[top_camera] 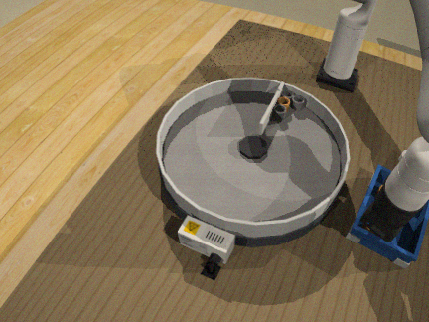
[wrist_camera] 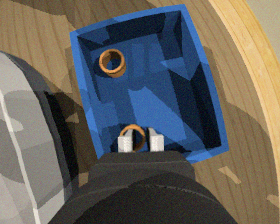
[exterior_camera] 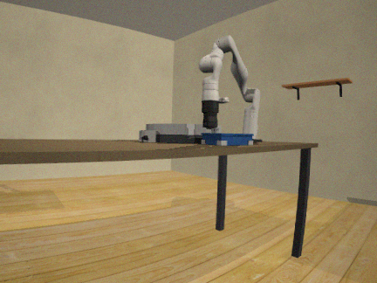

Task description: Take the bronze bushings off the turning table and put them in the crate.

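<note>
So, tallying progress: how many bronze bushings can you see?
3: one on the crate floor, one between the hand's fingers, one on the turning table. Others may be hidden.

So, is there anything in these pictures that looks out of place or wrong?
Nothing stands out. One bronze bushing lies in the blue crate, and another sits between the opened fingers of the gripper over the crate. On the turning table, one bronze bushing waits among steel bushings beside the divider bar.

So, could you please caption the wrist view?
Gripper over the blue crate, a bronze bushing between its fingers, another inside.
</note>
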### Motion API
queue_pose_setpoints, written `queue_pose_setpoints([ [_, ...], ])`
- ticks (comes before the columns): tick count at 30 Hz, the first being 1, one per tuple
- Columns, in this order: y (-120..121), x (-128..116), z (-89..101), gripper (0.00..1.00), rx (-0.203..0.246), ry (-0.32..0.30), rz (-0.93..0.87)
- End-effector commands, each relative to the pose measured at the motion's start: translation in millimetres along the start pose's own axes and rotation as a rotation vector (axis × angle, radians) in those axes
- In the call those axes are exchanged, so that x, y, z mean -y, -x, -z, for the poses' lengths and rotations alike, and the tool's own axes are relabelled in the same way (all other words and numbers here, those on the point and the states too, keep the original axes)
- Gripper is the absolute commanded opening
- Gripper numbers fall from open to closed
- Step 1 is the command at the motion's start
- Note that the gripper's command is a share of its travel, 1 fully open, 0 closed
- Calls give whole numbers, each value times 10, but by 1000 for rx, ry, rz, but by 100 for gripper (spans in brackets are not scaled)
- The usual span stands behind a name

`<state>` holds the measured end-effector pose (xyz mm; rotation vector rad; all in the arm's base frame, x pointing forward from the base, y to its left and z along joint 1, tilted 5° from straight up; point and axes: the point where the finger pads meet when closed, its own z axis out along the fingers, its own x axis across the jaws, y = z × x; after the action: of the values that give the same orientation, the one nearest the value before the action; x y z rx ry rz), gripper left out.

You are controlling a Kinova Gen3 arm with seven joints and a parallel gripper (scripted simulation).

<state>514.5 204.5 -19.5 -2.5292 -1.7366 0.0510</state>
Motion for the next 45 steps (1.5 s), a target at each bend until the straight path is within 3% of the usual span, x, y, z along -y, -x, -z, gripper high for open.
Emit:
queue_pose_setpoints([
  [1,-5,-6,13,42,-2,2,0],
  [45,-7,-8,94,42,-2,2,0],
])
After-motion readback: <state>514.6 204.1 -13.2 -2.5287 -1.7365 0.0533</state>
